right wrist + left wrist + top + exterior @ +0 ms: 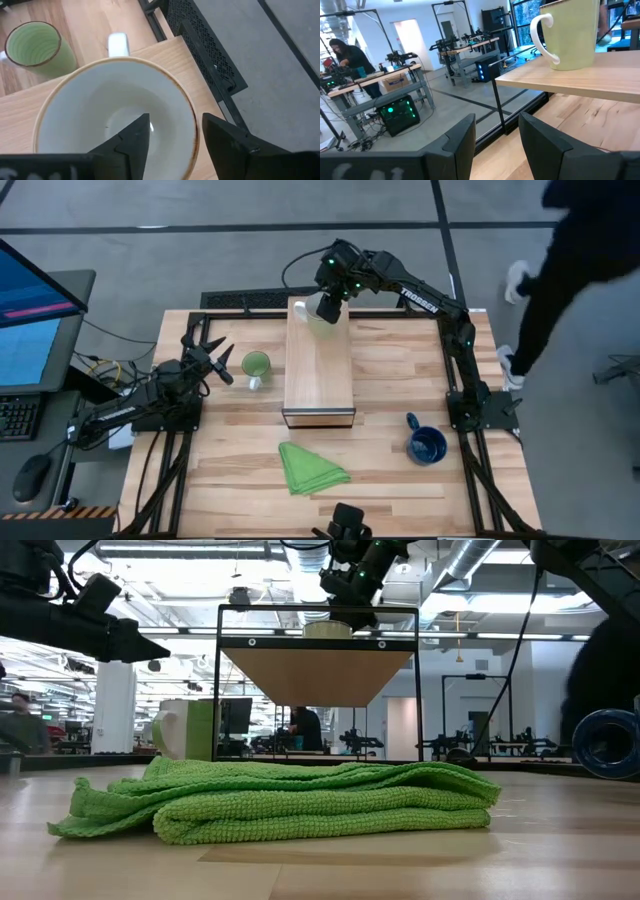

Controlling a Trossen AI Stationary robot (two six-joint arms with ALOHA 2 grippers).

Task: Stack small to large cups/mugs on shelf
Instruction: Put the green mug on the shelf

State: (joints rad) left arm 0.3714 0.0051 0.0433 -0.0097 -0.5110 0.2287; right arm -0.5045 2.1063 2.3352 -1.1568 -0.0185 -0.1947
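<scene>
Overhead, right pincer (pixel 327 311) astride white mug (pixel 115 115)

Both arms are matte black. The right arm (pixel 430 300) carries white Trossen lettering along its link and small green lights near the wrist; its end effector (pixel 172 137) ends in two blocky dark fingers. Black cable loops behind it.

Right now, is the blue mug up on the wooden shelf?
No, the blue mug stands on the table, to the right of the shelf.
</scene>
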